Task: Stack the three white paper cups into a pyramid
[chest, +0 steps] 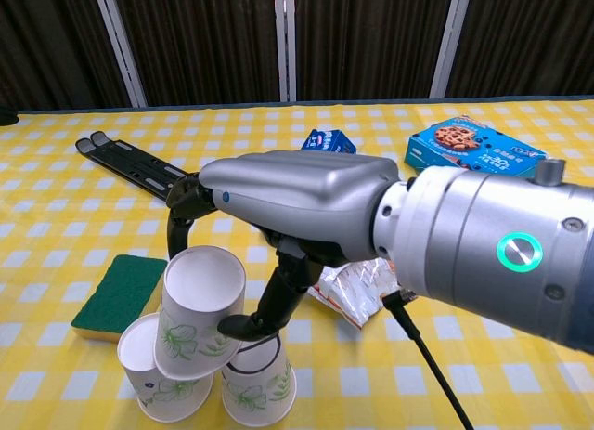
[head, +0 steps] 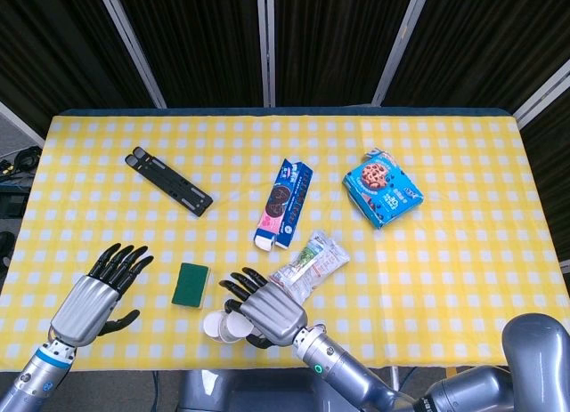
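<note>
The right hand (chest: 288, 216) grasps the top paper cup (chest: 200, 311), dark fingers curled over its far side and the thumb (chest: 255, 314) pressed against its flowered side. That cup is tipped, closed base toward the chest camera, and sits on the two lower paper cups: the left base cup (chest: 158, 379) and the right base cup (chest: 255, 384), which stand just beside each other at the near table edge.

Only the chest view shows this grip and the three-cup arrangement. In the head view the same hand (head: 267, 307) covers only part of the stack, and white cup (head: 223, 326) bases show at its left. The head view alone shows the left hand (head: 96, 298), holding nothing, fingers spread, resting over the yellow checked tablecloth (head: 463, 252) well apart from the cups.

Near the cups on their left lies a green sponge (chest: 116, 293). Behind the right hand a crinkled snack packet (chest: 357, 286) is partly hidden by the wrist; the head view shows it whole (head: 310, 263). Farther back lie a blue and pink biscuit box (head: 285, 204), a blue cookie box (chest: 471, 149) and a black folding stand (chest: 130, 165). In the chest view the biscuit box is mostly blocked by the hand, only its blue end showing. The right forearm fills that view's right side and is cut off by the frame.
</note>
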Motion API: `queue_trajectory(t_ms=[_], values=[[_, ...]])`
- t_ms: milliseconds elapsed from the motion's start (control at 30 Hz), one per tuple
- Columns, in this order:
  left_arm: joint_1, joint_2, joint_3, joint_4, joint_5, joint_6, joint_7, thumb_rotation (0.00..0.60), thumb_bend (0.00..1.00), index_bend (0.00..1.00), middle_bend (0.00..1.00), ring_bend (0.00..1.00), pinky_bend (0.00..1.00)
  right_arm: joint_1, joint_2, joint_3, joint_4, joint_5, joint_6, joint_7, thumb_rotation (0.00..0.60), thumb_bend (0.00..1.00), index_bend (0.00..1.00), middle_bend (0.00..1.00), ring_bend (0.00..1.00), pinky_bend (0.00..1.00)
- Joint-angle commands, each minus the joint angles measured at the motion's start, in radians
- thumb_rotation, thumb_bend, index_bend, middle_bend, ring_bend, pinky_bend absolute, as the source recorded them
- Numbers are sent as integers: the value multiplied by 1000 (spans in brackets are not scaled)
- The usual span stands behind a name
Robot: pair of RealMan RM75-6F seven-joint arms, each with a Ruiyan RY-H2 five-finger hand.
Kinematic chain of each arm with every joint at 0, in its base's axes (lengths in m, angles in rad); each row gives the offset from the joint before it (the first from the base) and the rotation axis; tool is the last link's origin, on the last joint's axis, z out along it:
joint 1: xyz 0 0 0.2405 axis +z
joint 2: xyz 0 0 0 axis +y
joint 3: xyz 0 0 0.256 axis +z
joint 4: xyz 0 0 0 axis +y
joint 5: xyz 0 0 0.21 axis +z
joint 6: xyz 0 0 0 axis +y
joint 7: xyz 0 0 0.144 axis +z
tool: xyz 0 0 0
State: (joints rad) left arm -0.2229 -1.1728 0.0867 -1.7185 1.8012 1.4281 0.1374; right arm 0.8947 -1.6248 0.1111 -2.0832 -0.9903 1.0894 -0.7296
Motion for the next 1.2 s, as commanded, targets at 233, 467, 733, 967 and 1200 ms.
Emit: queue_trajectory(t_ms=[233, 467, 733, 967, 1200], values=[[0, 1, 1, -2, 2, -1, 3, 600, 220, 39, 0, 0, 0, 13, 4, 0, -34, 27, 32, -56, 600, 154, 277, 25, 0, 0], [1, 2, 1, -3, 4, 0, 2, 600, 221, 39, 0, 0, 0, 28, 15, 5, -78, 58, 71, -124, 600, 151, 246, 7, 0, 0], [5, 5, 2, -3, 8, 8, -1, 600, 220, 39, 0, 0, 0, 23, 54, 1, -113, 59, 144, -199, 600, 152, 244, 0, 0, 0], [10, 7, 1, -2, 11, 20, -4, 600, 221, 38, 0, 0, 0, -42, 171, -37, -141, -10, 257, -225, 600, 151, 221, 0, 0, 0], [14, 8, 1, -6, 13, 24, 4, 600, 221, 38, 0, 0, 0, -193, 340, -104, -103, -162, 364, -44, 600, 151, 163, 0, 0, 0]])
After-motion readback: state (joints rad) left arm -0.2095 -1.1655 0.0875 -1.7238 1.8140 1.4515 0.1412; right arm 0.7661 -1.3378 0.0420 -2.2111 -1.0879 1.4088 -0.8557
